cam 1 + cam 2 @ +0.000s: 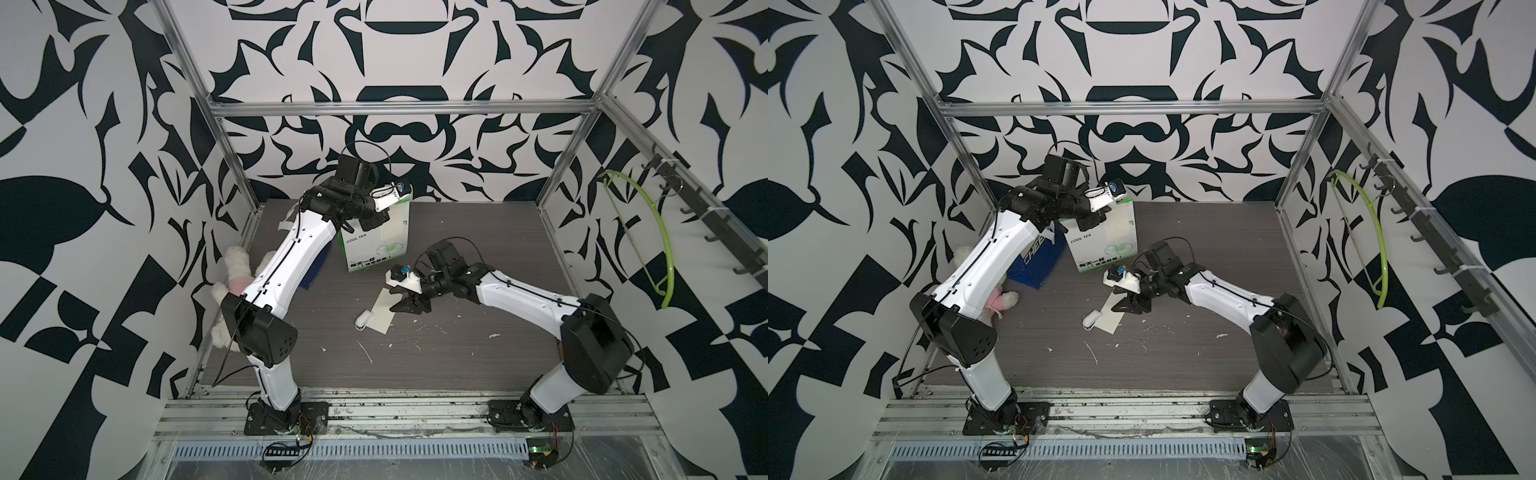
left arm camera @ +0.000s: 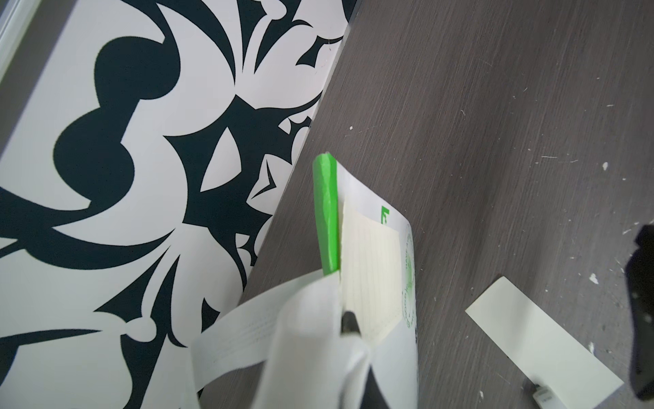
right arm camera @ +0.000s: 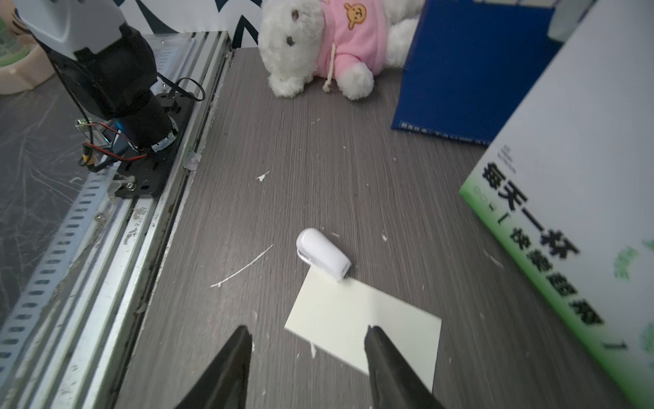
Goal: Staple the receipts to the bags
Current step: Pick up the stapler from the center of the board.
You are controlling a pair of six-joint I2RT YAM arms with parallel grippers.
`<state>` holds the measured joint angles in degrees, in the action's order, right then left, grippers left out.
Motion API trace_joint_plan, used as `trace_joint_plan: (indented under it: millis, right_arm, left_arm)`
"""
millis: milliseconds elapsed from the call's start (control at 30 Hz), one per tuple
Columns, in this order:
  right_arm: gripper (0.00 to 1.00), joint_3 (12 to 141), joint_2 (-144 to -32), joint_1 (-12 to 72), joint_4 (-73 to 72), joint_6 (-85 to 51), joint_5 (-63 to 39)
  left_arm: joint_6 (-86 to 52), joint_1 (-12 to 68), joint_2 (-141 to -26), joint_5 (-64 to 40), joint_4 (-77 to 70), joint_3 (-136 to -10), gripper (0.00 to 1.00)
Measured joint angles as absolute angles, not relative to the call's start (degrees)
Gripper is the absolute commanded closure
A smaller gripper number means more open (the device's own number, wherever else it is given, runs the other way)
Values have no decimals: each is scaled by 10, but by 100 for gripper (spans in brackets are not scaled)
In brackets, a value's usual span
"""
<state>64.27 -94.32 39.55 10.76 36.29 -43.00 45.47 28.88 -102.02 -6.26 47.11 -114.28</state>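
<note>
The white and green "COOL TEA" bag (image 1: 374, 249) stands upright at the back of the table. My left gripper (image 1: 374, 222) is shut on its top edge. In the left wrist view a dark fingertip (image 2: 350, 322) pins one cream receipt (image 2: 371, 269) to the bag's face, behind the white handles (image 2: 247, 325). A second receipt (image 3: 346, 311) lies flat on the table. The small white stapler (image 3: 323, 255) rests at its far corner. My right gripper (image 3: 308, 334) is moving, open, well above this receipt's near end, holding nothing. The blue bag (image 1: 1036, 266) lies behind my left arm.
A white teddy bear in a pink shirt (image 3: 318, 46) lies at the table's left edge beside the blue bag (image 3: 470, 70). A green hanger (image 1: 648, 241) hangs on the right wall. Aluminium rails and my left arm's base (image 3: 116, 81) run along the front edge.
</note>
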Motion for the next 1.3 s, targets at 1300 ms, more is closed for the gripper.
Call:
trace_joint_plan:
  millis: [1300]
  right_arm:
    - [45,780,-1199,466,91,585,-376]
  left_arm:
    - [443,288,-1018,-71,456,-1108,100]
